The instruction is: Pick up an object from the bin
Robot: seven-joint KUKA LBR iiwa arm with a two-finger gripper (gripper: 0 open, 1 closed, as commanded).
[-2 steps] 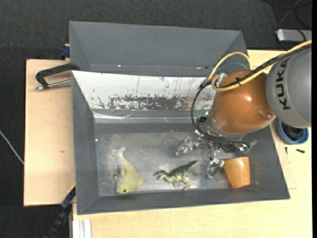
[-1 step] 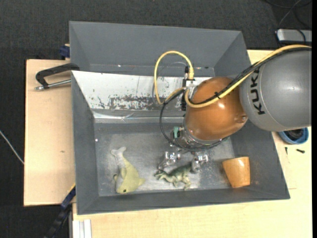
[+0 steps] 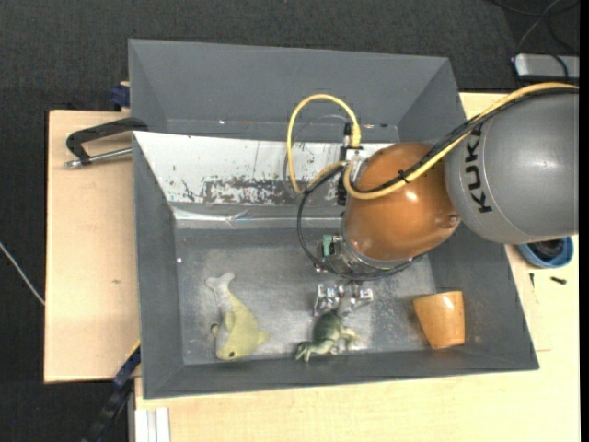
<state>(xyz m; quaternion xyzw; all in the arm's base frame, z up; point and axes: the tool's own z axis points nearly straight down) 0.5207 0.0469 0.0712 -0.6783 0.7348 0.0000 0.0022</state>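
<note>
While my gripper (image 3: pixel 341 298) hangs just above the green toy animal (image 3: pixel 324 337) at the bin (image 3: pixel 156 274)'s lower edge, between a yellow whale (image 3: pixel 235 328) and an orange cup (image 3: pixel 440 319), I cannot tell if it is clenched.

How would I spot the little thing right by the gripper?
Find the grey bin and follow its near wall to the middle. Just below the gripper lies a small toy animal with splayed legs. It alone is dark green; beside it are a pale yellow whale toy and an orange cup.
</note>
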